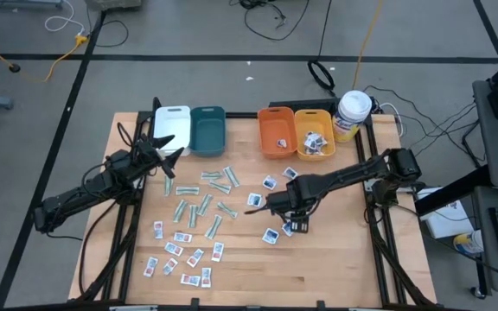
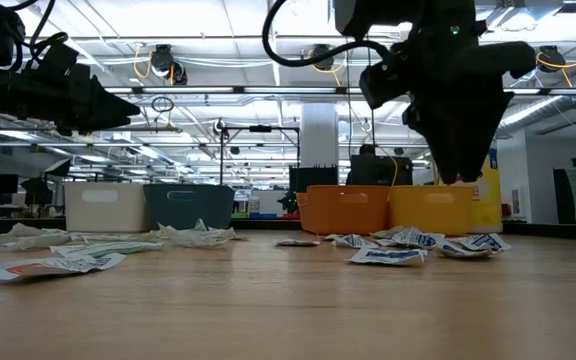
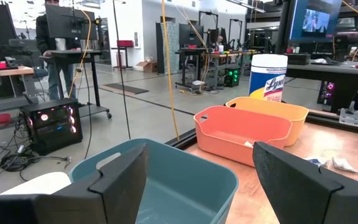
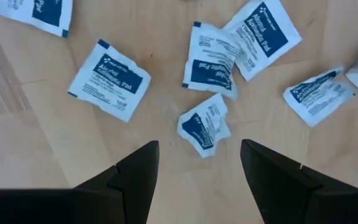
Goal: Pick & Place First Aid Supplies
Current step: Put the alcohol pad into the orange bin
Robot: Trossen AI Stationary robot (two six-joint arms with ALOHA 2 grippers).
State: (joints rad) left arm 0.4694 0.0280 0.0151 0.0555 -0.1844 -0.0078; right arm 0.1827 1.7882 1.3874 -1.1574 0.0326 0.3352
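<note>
Your wooden table carries scattered first aid packets, four bins along the far edge, and a white canister beside them.

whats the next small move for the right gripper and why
Probably a straight descent. The right gripper hangs open above the table, with a crumpled blue-print packet lying just ahead of its fingertips and nothing between them, so lowering onto that packet and closing seems the likely step.

Small flat packets scattered across table
</note>
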